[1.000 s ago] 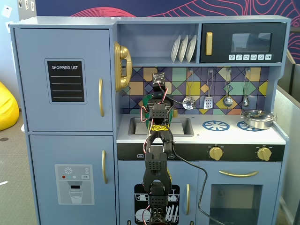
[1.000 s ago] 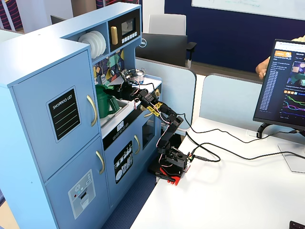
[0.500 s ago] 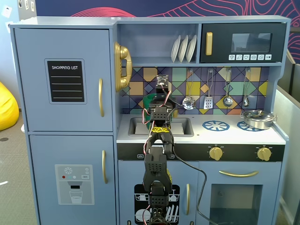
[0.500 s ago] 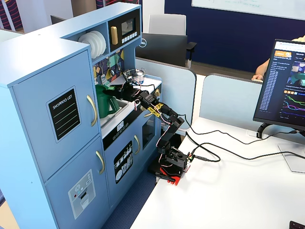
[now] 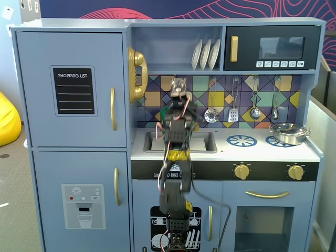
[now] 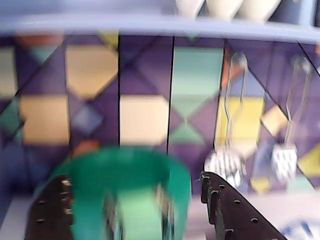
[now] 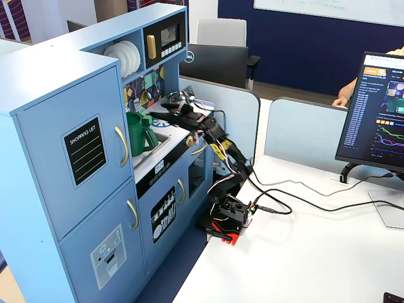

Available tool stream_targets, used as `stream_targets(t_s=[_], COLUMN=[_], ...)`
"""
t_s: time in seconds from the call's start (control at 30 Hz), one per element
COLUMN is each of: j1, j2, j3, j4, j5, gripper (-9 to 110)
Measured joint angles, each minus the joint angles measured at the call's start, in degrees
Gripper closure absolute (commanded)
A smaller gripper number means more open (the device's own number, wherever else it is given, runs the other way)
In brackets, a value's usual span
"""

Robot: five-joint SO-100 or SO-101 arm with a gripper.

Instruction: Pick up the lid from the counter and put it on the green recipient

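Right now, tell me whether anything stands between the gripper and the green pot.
Nothing visible does. In the wrist view the gripper is open, with the green pot directly ahead and only air between them. The picture is blurred, and I cannot make out the lid.

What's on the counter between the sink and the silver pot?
Fixed view: only blue burner prints between sink and silver pot; counter otherwise bare.
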Motion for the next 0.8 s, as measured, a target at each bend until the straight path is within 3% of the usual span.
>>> stream_targets(t_s=[0.13, 0.33, 0.67, 0.8], j1=[-0.26, -0.35, -2.55, -4.75], j2=[18.28, 37.44, 39.73, 40.17], j3=[18.11, 43.95, 72.69, 76.73], j4=[7.03, 17.14, 20.21, 23.55], j5=[-0.18, 1.23, 10.02, 15.12], gripper=[102, 102, 101, 101])
